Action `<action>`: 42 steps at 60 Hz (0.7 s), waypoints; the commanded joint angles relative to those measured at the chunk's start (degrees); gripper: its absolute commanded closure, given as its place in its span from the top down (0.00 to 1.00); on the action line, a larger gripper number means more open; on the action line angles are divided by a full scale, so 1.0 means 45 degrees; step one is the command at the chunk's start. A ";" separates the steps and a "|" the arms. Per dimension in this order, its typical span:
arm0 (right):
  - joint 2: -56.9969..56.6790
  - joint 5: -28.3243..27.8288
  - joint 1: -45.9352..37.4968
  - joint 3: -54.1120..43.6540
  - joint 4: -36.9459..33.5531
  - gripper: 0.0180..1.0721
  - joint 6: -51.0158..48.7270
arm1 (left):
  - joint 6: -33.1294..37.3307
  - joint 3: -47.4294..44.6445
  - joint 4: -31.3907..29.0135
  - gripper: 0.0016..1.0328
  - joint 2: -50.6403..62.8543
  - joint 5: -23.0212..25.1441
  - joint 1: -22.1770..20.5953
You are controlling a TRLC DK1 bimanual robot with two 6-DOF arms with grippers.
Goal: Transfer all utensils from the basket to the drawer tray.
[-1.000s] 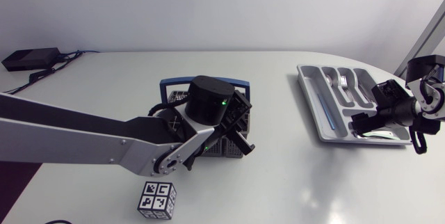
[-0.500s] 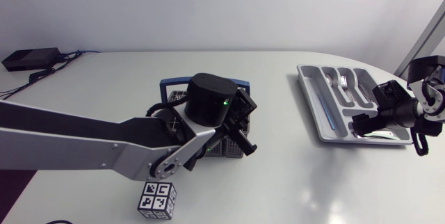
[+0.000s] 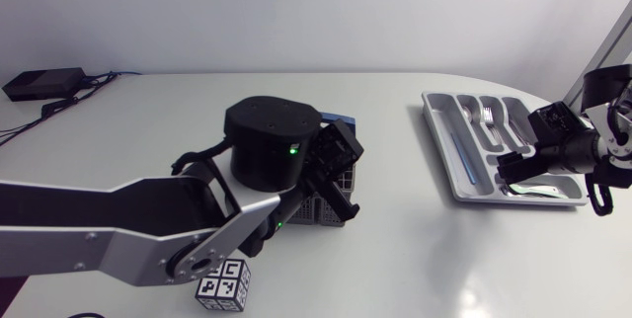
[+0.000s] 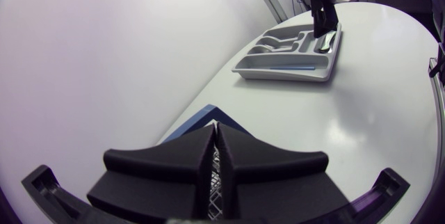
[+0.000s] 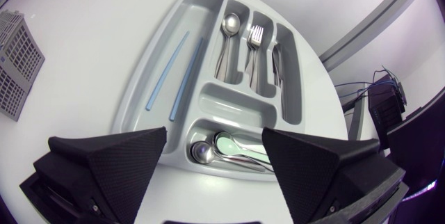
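Above the crosswise end compartment of the drawer tray (image 5: 142, 88), where a steel spoon (image 5: 201, 152) and a pale green spoon (image 5: 233, 144) lie, the right gripper (image 5: 214, 137) hangs empty with its fingers spread wide, likely stationed there for dropping spoons. Well apart from the tray, the left gripper (image 4: 215, 140) sits over the mesh basket (image 5: 17, 57), wedges clenched together. Its wrist view shows nothing between them. From overhead the left arm (image 3: 118, 234) hides the basket's contents, so what remains cannot be told.

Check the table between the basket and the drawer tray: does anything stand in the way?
Nothing visible does. The table between basket and tray is bare; the marker cube sits off that path, and the open right gripper hangs over the tray.
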 commanded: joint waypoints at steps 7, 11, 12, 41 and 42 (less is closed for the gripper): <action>-0.1175 -0.0074 0.0914 -0.0609 -0.0436 0.94 0.0439 | 0.0649 -0.0697 0.0849 0.04 -0.1009 -0.0295 -0.0302; -0.1546 -0.0074 0.1324 -0.0668 -0.0690 0.94 0.0595 | 0.0669 -0.0814 0.1102 0.04 -0.1224 -0.0295 -0.0322; -0.1624 -0.0074 0.1441 -0.0687 -0.0729 0.94 0.0634 | 0.0669 -0.0834 0.1141 0.04 -0.1302 -0.0295 -0.0322; -0.5608 -0.0875 0.6519 -0.1351 -0.2369 0.93 0.1884 | -0.1245 -0.0638 -0.0616 0.03 -0.3548 -0.0588 -0.0204; -0.5667 -0.0972 0.6714 -0.1312 -0.2467 0.93 0.1962 | -0.1538 -0.0521 -0.1007 0.03 -0.3626 -0.0549 -0.0204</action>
